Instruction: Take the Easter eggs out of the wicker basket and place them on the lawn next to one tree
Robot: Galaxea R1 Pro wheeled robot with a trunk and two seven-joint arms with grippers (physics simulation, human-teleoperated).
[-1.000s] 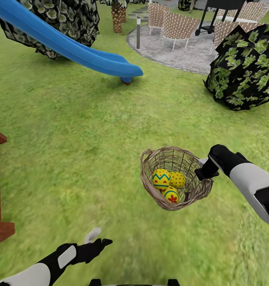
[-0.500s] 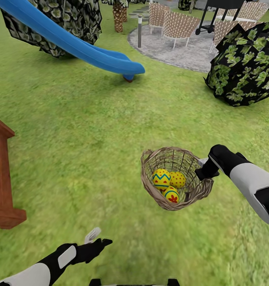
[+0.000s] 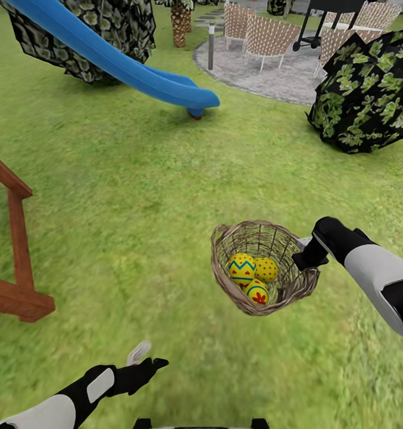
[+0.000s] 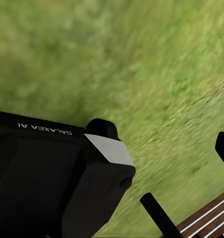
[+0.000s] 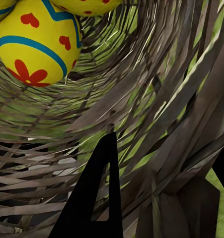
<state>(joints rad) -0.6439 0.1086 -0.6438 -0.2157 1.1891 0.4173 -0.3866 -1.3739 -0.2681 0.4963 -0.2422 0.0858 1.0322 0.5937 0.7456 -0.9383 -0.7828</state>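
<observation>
Head view: my right hand [image 3: 303,257] is clamped on the rim of the wicker basket [image 3: 262,267] at its 3 o'clock side, carrying it above the lawn [image 3: 136,196] so that, as I judge it, all three Easter eggs [image 3: 252,276] travel together away from a tree [image 3: 368,95] at 1 o'clock. My left hand [image 3: 146,357] hangs free at 7 o'clock, fingers parted, holding nothing. In the left wrist view the casing reads "GALAXEA AI" [image 4: 44,129], inverted. A blue slide [image 3: 124,62] lies at 11 o'clock.
</observation>
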